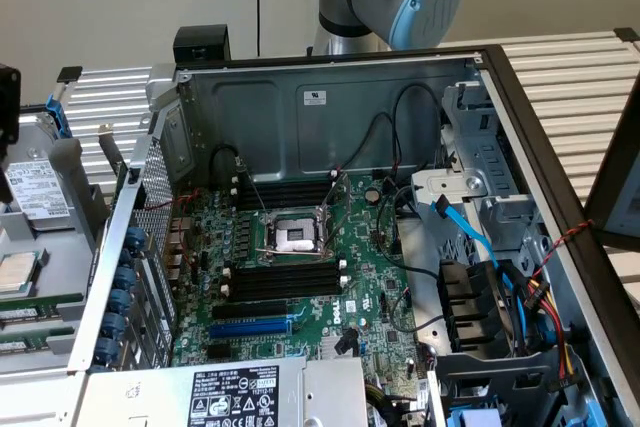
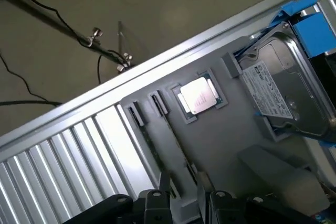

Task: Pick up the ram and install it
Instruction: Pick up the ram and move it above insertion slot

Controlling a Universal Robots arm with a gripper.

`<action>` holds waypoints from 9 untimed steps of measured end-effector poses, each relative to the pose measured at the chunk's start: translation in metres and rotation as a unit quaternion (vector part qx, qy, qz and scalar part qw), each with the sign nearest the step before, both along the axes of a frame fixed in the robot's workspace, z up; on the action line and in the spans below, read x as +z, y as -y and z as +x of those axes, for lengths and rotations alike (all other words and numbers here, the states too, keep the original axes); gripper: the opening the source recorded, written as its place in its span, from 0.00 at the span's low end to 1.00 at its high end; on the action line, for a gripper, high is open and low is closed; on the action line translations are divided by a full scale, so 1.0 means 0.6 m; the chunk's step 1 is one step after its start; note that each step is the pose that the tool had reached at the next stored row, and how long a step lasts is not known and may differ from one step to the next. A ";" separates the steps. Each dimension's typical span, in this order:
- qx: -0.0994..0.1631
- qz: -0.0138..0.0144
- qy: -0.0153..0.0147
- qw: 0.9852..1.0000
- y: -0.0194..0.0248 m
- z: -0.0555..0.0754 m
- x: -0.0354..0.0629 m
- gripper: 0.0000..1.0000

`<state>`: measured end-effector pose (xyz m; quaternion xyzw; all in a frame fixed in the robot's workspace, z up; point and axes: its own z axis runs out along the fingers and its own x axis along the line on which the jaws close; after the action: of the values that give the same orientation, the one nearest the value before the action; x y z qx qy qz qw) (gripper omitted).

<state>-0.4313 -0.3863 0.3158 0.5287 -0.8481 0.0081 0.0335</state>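
My gripper hovers over grey parts tray, jaws apart, gripping nothing. Ram stands on edge in tray holder, I judge so top edge is free to pinch. CPU and hard drive lie beside it. Motherboard's black slots look empty.

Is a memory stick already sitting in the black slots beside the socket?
No, the black slots next to the socket lie bare in the exterior view, with no green stick standing in them.
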 end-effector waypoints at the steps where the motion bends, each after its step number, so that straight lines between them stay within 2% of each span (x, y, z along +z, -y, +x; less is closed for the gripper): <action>1: 0.009 0.000 0.000 1.000 0.0000 0.000 -0.002 0.35; 6: 0.049 0.000 0.000 0.999 0.0000 0.000 -0.008 0.35; 9: 0.062 0.000 -0.001 0.998 0.0002 0.000 -0.012 0.35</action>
<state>-0.4314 -0.3864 0.3089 0.5806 -0.8135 0.0098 0.0335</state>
